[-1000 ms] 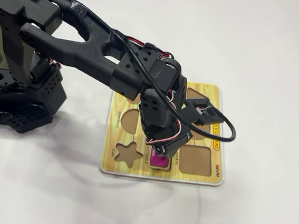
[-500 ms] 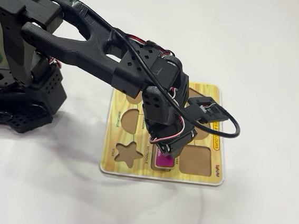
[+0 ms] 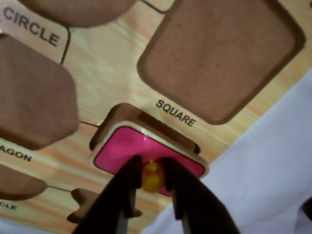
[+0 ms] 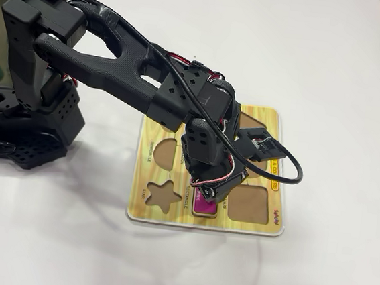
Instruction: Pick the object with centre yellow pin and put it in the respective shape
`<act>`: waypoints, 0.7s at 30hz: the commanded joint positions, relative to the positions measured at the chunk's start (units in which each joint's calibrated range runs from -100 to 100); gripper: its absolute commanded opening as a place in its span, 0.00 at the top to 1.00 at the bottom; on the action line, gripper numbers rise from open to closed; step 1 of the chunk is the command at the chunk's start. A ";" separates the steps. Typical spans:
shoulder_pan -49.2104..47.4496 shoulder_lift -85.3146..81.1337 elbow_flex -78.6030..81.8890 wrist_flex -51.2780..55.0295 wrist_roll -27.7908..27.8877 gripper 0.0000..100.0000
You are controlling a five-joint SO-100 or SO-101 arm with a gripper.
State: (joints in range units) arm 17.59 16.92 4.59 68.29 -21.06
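Observation:
A pink rectangular piece [image 3: 122, 148] with a yellow pin [image 3: 152, 179] at its centre lies over a rectangular recess in the wooden shape board [image 3: 112, 63]. The recess's brown edge [image 3: 109, 122] shows along the piece's far and left sides, so the piece is offset or slightly raised. My gripper [image 3: 152, 168] is shut on the yellow pin, one black finger on each side. In the fixed view the gripper [image 4: 208, 195] points down at the pink piece [image 4: 205, 204] near the board's front edge [image 4: 202, 223].
The empty square recess [image 3: 219, 53] lies just beyond the piece, labelled SQUARE; in the fixed view it [image 4: 250, 203] is to the right. A star recess [image 4: 161, 195] is to the left. Other empty recesses lie further back. The white table [image 4: 332, 62] surrounds the board.

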 commanded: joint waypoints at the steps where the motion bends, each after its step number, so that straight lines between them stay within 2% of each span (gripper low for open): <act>1: -0.59 -0.69 -3.15 -0.36 -0.12 0.99; 16: -1.57 -0.44 -3.15 -0.62 -0.12 0.98; 21: -1.57 -1.02 -3.06 -0.27 -0.07 0.79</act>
State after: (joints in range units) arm 16.65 16.92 4.59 68.29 -21.06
